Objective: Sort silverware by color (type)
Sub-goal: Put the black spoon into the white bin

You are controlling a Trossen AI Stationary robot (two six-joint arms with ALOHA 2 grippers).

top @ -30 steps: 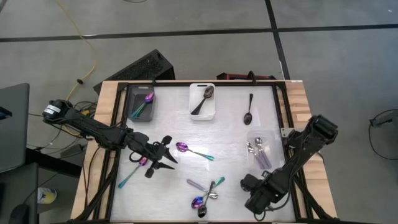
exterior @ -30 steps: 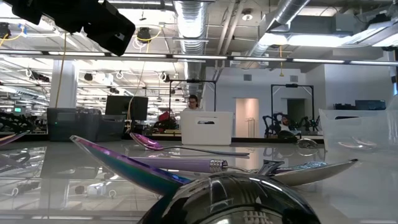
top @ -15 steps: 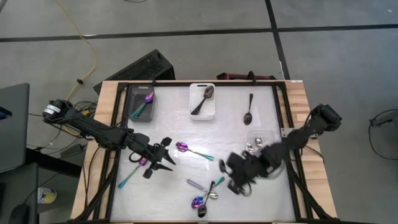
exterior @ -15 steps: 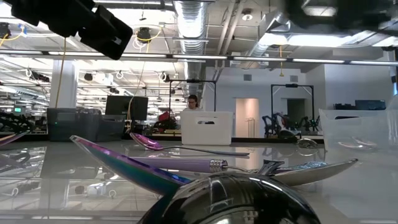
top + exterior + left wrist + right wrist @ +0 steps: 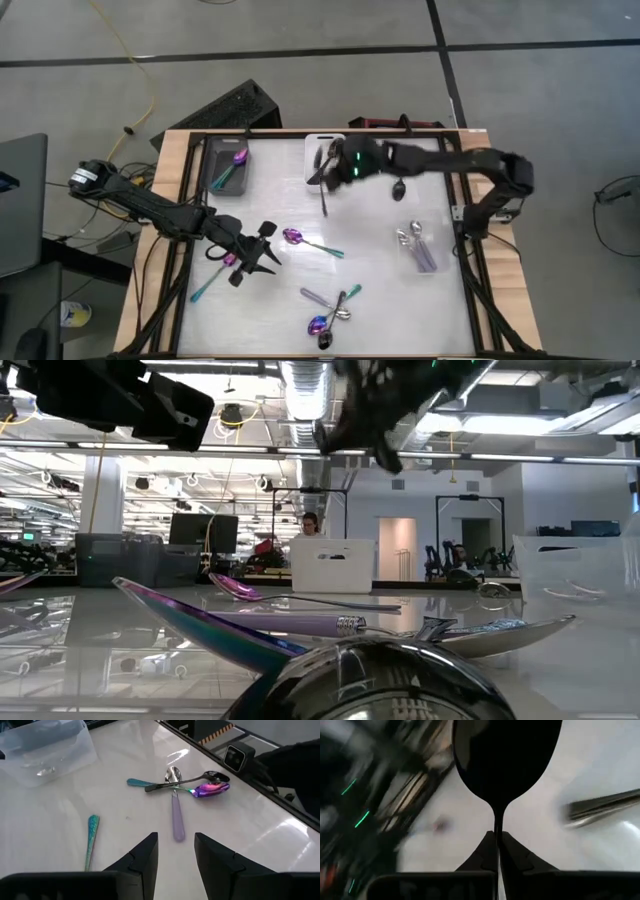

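Lying nearest the table's front edge is a crossed cluster of spoons point(image 5: 333, 310): a purple-bowled one, a silver one and a black one, overlapping each other. Behind them, toward the left, the left gripper point(image 5: 262, 251) hovers over the table with its fingers point(image 5: 145, 857) spread apart and nothing between them; a purple spoon with a teal handle point(image 5: 311, 242) lies just beside it, and another teal-handled spoon point(image 5: 212, 278) lies under that arm. To the right, the clear bin point(image 5: 420, 246) holds silver spoons. Farther back, a lone black spoon point(image 5: 399, 186) rests on the table. At the far edge, the right gripper point(image 5: 340, 165) is over the white bin point(image 5: 326, 161), pinching a black spoon point(image 5: 506, 757) by its handle. The grey bin point(image 5: 226, 166) holds a purple spoon.
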